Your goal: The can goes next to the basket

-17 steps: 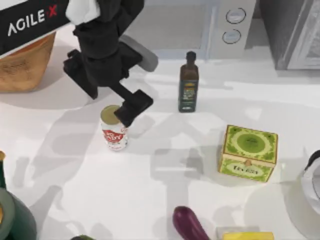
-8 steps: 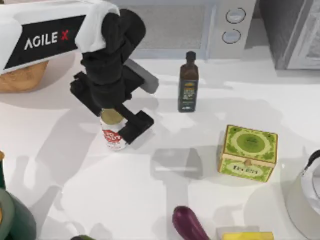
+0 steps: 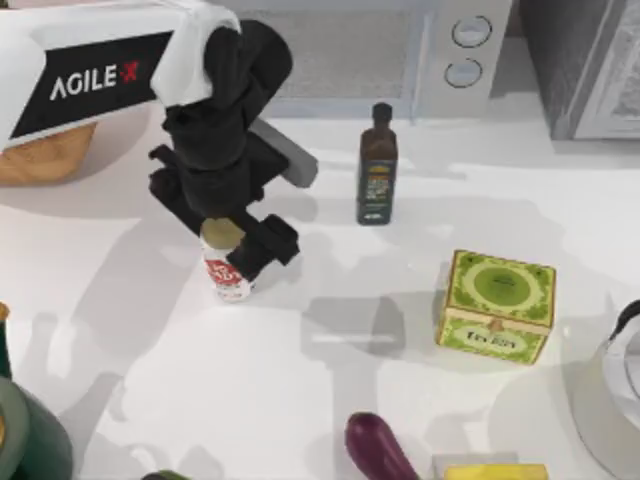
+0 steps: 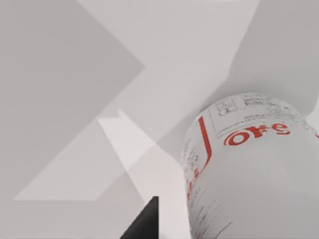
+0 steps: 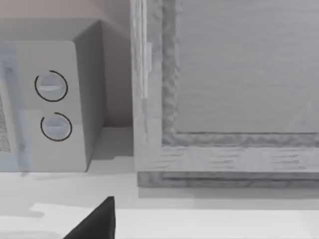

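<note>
The left arm reaches down over the left half of the white desk (image 3: 330, 400), and its black left pincer (image 3: 232, 248) sits around the small white cylindrical can with red lettering and a dull gold top (image 3: 228, 268). The can stands upright on the desk, its gold top partly under the black wrist. One finger (image 3: 268, 243) lies against the can's right side in the top view; the other side is hidden by the wrist, so I cannot tell whether the pincer is clamped on the can or only set around it. In the left wrist view the can (image 4: 254, 174) looms very close, with a dark fingertip (image 4: 144, 224) just beside it.

The large round orange-tan woven wicker basket (image 3: 40, 155) stands at the far left of the desk, mostly covered by the arm, and well apart from the can. A dark bottle with a green label (image 3: 377, 170) stands upright to the right of the can. A green square box (image 3: 496, 305) lies further right. A purple aubergine (image 3: 378, 447) lies at the near edge
</note>
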